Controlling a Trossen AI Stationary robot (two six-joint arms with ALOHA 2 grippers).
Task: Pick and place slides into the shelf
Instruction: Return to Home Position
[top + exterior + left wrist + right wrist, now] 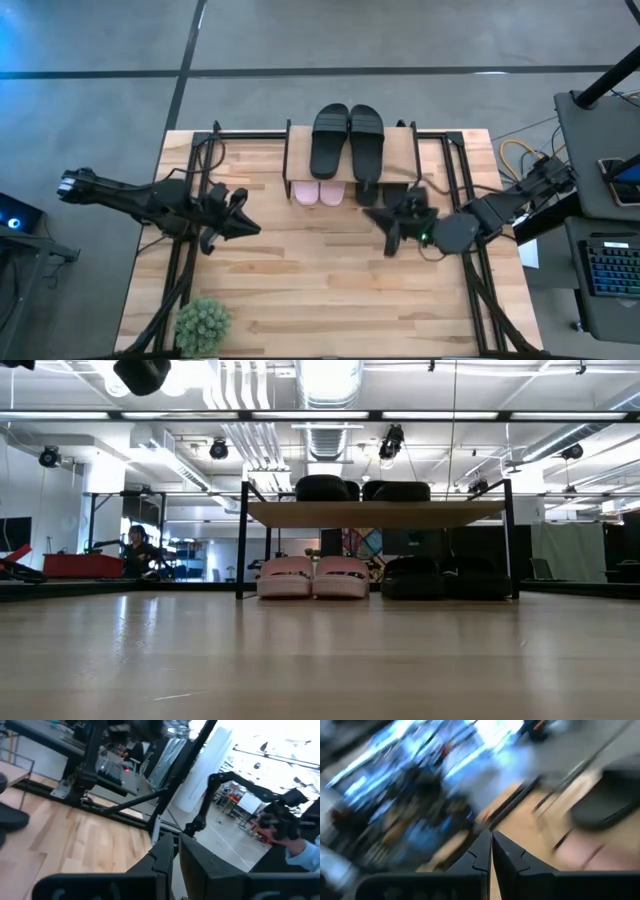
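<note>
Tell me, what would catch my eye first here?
The small shelf at the far edge of the table, filled with sandals: a black pair on top, and underneath a pink pair beside another black pair. Then the robot: the left gripper hangs off to the shelf's left, the right gripper just before its right end, both empty. A little green plant sits at the near left corner.

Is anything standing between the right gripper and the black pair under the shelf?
Nothing visible. The right gripper hangs just in front of the two black open-toe slides under the light wooden shelf, with only bare wooden tabletop between them. The pale pink slides sit beside, off that path.
</note>
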